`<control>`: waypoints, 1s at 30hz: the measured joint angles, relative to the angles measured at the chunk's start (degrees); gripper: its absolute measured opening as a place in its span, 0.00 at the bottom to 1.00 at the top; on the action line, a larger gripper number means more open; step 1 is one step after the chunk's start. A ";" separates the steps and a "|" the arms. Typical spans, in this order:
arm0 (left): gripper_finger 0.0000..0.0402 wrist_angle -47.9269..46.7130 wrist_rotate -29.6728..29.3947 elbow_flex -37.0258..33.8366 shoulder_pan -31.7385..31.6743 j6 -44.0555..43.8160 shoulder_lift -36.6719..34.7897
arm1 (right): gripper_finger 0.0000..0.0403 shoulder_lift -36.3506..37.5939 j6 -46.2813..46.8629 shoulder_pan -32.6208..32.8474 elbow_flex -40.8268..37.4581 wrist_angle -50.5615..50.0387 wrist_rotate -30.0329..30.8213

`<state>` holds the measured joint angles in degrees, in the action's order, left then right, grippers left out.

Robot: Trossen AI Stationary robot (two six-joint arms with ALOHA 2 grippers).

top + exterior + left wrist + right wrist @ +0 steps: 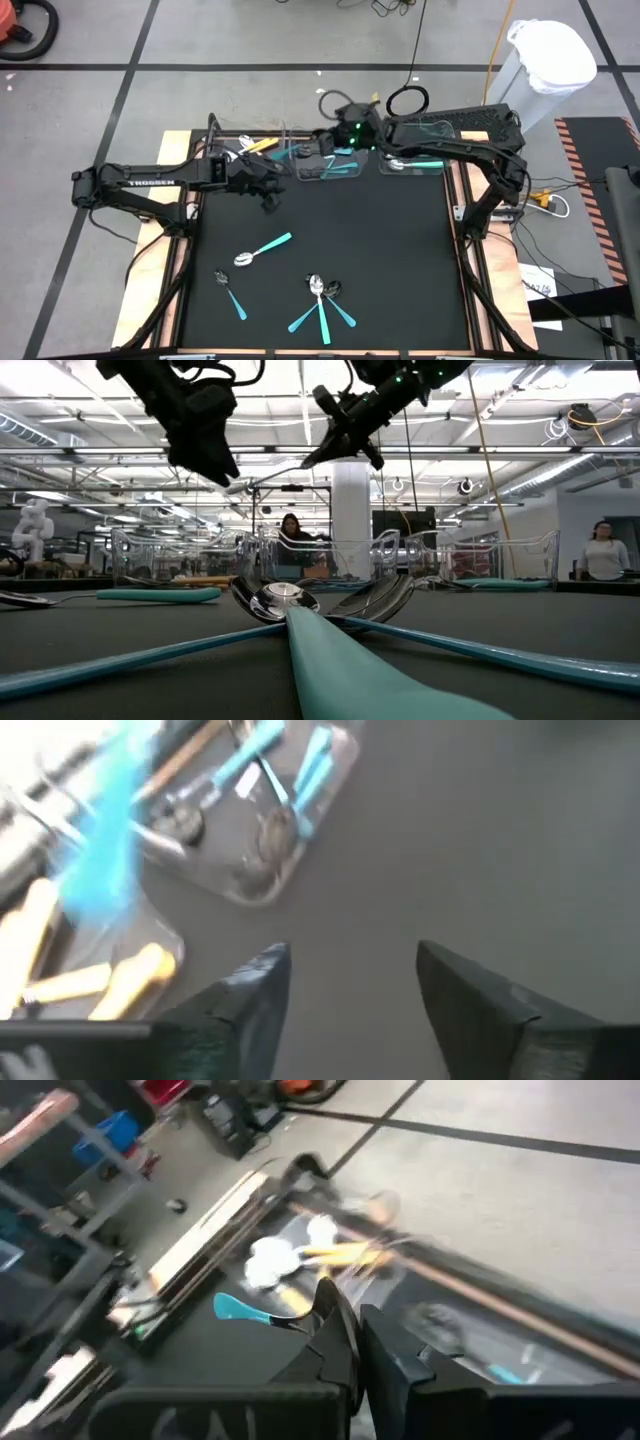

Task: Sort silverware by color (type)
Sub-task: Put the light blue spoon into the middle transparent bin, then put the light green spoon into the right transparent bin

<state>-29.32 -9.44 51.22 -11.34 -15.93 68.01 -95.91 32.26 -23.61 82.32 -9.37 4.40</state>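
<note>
— Hovering beside the bins, your left hand gapes empty; right hand?
— Pinched on a teal spoon above them; other spoons lie on the counter.

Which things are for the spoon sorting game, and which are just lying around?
For the sorting:
- teal-handled silver spoon alone on the black mat
- small dark-bowled teal spoon
- three crossed teal spoons
- orange-handled spoons in the clear bin
- left gripper, open
- right gripper, shut on a teal spoon

Just lying about:
- white bag-lined bin
- black cable loop on the floor
</note>
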 joint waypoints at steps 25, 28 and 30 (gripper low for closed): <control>0.62 -0.53 3.04 -7.40 4.79 -9.13 -3.21 | 0.23 2.26 5.07 -11.24 -5.42 -9.35 -7.24; 0.62 0.60 3.13 -9.03 5.23 -10.07 -3.18 | 0.36 2.26 5.10 -11.23 -5.44 -9.31 -7.75; 0.62 2.01 3.38 -10.24 5.93 -11.17 -3.15 | 0.44 2.46 5.33 -11.14 -5.44 -9.38 -8.24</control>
<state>-27.30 -6.06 40.99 -5.41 -27.10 64.86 -93.45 37.59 -34.75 76.88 -18.75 -3.83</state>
